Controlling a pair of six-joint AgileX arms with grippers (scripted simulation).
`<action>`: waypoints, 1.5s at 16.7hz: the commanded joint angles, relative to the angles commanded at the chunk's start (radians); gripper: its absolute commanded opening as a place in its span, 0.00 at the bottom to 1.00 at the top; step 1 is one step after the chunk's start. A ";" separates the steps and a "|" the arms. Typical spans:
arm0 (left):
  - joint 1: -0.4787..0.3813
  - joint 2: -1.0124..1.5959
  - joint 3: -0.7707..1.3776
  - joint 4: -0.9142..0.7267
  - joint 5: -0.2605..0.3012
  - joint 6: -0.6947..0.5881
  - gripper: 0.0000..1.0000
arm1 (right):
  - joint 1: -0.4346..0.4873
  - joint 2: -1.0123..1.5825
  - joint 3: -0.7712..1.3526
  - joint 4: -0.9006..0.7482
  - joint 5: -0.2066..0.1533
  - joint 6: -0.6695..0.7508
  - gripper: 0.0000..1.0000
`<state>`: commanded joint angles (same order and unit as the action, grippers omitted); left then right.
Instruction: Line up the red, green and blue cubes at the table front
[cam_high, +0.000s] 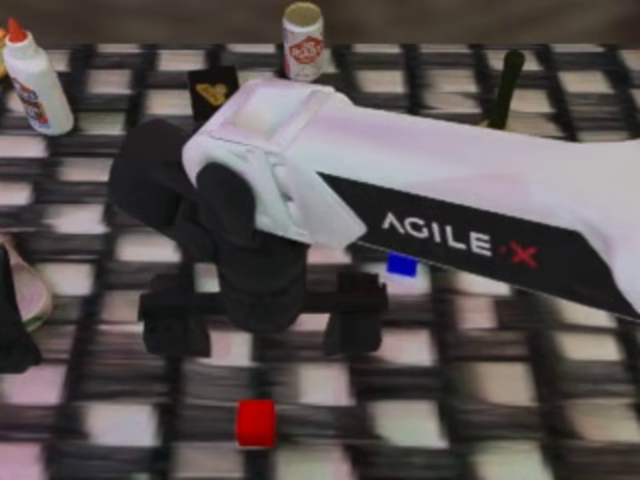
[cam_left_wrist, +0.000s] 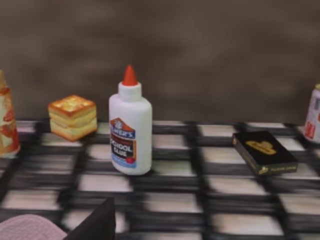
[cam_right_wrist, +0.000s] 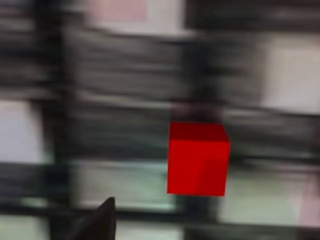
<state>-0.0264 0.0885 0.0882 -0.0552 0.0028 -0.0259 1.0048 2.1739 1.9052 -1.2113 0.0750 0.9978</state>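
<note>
Top view: two cubes are visible, one red cube and one blue cube; no green one can be made out. The red cube sits on the desk near its front edge, left of centre, free of any contact. The blue cube lies farther back, just beside the lower edge of the right arm, which reaches across the desk from the right side. The right gripper hangs over the middle of the desk, behind the red cube and left of the blue one, its two black fingers spread wide apart and grasping nothing. The right wrist view shows the red cube alone on the grid.

Along the back stand one glue bottle at the far left, one black box and one red-and-white can; a dark upright object stands to the right. The left wrist view adds one square block of layered cake or bread beside the glue bottle.

The left arm is parked at the left edge; whether its gripper is released or clenched cannot be told.
</note>
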 joint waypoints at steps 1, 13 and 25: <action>-0.012 0.045 0.044 -0.028 0.001 -0.012 1.00 | -0.023 -0.051 -0.043 0.027 0.014 -0.029 1.00; -0.232 1.145 0.902 -0.609 0.001 -0.254 1.00 | -0.540 -1.230 -1.035 0.580 0.102 -0.564 1.00; -0.413 2.037 1.609 -1.063 0.002 -0.448 1.00 | -0.964 -2.108 -1.856 1.156 -0.052 -0.973 1.00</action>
<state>-0.4394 2.1258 1.6970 -1.1186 0.0043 -0.4739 0.0407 0.0657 0.0491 -0.0556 0.0226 0.0243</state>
